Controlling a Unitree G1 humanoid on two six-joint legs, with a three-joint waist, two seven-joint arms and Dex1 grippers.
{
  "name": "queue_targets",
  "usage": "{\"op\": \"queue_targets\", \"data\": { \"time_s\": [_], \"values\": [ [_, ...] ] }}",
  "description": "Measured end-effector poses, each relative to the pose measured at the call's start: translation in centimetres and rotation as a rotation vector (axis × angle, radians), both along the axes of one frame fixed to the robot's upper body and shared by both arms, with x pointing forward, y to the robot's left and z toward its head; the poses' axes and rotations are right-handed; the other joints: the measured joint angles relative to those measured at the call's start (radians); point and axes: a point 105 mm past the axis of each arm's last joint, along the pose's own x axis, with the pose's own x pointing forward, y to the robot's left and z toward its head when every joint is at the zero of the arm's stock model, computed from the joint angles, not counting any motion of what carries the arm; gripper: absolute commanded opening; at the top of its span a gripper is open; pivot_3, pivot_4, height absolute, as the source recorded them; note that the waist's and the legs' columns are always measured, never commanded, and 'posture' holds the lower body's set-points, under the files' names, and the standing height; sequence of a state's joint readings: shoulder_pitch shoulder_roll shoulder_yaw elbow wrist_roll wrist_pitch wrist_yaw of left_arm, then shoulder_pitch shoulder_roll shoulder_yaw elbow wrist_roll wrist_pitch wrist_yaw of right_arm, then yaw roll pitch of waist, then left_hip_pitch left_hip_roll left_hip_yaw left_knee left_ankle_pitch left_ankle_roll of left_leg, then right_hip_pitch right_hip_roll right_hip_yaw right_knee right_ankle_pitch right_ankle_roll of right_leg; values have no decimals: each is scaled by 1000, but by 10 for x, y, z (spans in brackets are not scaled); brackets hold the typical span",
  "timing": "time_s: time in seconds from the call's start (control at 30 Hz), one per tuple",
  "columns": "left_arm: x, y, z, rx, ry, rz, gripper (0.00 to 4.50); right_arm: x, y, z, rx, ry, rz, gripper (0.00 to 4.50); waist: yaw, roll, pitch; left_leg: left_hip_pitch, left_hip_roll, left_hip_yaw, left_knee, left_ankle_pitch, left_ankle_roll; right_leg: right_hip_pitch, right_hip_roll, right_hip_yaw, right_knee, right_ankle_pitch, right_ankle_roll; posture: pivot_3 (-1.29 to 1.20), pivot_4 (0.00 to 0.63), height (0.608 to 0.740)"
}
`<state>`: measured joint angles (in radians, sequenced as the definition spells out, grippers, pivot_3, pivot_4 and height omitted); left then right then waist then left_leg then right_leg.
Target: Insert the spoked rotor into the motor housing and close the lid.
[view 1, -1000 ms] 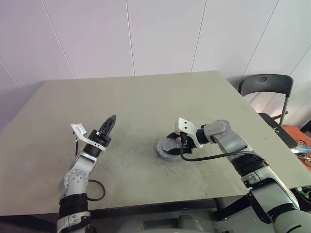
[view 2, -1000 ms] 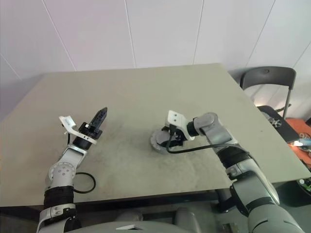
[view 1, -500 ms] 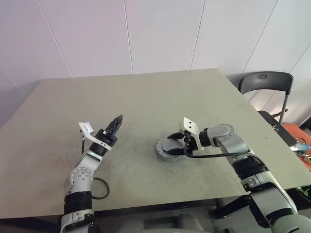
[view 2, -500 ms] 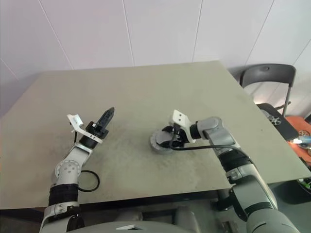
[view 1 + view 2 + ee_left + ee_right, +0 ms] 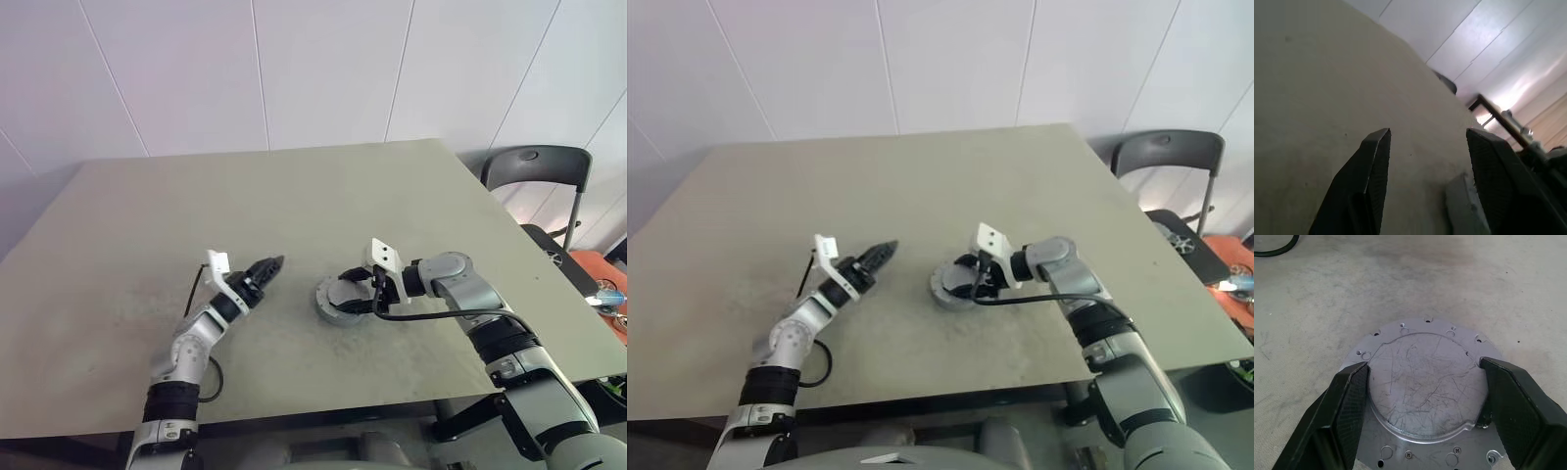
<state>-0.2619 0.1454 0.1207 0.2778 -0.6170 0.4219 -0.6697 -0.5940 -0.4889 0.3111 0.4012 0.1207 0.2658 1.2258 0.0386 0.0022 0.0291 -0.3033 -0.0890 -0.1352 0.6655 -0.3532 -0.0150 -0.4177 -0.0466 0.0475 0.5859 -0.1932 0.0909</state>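
Observation:
The motor housing [image 5: 326,305], a short dark-rimmed drum, stands right of the table's middle. On top of it lies a scratched grey disc with small holes round its flange, which I take for the lid [image 5: 1425,391]. My right gripper [image 5: 1422,369] reaches in from the right and is shut on the lid's raised centre, one finger on each side. My left gripper [image 5: 275,262] hovers just left of the housing, pointing past its far side, open and holding nothing; the left wrist view shows its fingers [image 5: 1374,161] well apart. The spoked rotor is hidden.
The olive table [image 5: 294,196] runs to white wall panels at the back. A black chair [image 5: 534,171] stands past the right corner. A black cable [image 5: 431,315] trails from my right wrist. Another cable loops at my left forearm [image 5: 210,378].
My left gripper has swung right and lower, from well left of the housing to just beside it. The right gripper has stayed on the lid.

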Motion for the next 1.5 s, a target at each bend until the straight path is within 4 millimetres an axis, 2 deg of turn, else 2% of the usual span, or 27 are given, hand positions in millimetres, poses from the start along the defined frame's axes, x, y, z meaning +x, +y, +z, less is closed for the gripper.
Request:
{"op": "queue_targets", "data": {
  "time_s": [0.07,0.17,0.27,0.43,0.57,0.7,0.77,0.87,1.0,1.1,1.13,1.5],
  "values": [
    [0,-8,-8,62,5,-38,2009,0,0,0,0,-1,-1,3233,0,0,0,0,0,0,0,0,0,0,0,0,0,0,0,0,0,740],
    [0,-24,-11,143,-19,-113,990,1,0,0,0,-2,-1,3233,0,0,0,0,0,0,0,0,1,0,0,0,0,0,0,0,0,740],
    [0,-39,-6,176,-64,-188,28,1,1,0,1,-3,-1,3233,0,0,0,0,0,0,0,0,1,0,0,0,1,0,0,0,0,740],
    [2,-55,11,131,-142,-253,28,1,1,0,-1,-4,0,3233,-1,1,-1,0,0,0,0,0,1,0,0,0,1,0,0,0,0,740],
    [-3,-62,15,111,-162,-310,28,1,2,0,-1,-5,0,3233,-1,1,-1,0,0,0,0,0,1,0,0,0,1,0,0,0,0,740],
    [-18,-73,13,112,-133,-449,28,1,2,-1,-1,-4,0,3233,-2,1,-1,0,0,0,0,0,1,0,0,0,2,0,0,0,0,740],
    [-30,-79,2,162,-92,-539,28,1,2,-1,-3,-2,-1,3233,-3,2,-1,1,0,0,0,0,1,0,0,0,2,0,0,0,0,740],
    [-28,-79,1,269,-104,-580,28,1,1,-4,-14,9,-10,3233,0,2,-5,7,0,-1,0,0,1,7,0,-1,1,0,0,0,0,740],
    [-29,-79,-1,290,-101,-584,28,2,0,-5,-15,23,-28,3233,-1,3,-6,17,0,-1,-1,-1,2,16,0,0,0,-5,6,0,0,740],
    [-29,-79,-1,290,-100,-584,0,1,0,-5,-10,34,-32,4303,-1,4,-6,17,0,-1,-1,-2,3,16,0,0,0,-5,7,0,0,740],
    [-29,-79,-1,290,-101,-583,0,0,1,-5,-7,42,-28,4487,-1,4,-6,17,0,-1,-1,-2,3,16,0,0,0,-5,7,0,0,740],
    [-30,-79,-2,271,-96,-559,0,-1,1,4,130,154,-99,4487,0,4,-6,15,0,-1,-1,-2,3,14,-1,0,0,-5,7,0,0,740]
  ]
}}
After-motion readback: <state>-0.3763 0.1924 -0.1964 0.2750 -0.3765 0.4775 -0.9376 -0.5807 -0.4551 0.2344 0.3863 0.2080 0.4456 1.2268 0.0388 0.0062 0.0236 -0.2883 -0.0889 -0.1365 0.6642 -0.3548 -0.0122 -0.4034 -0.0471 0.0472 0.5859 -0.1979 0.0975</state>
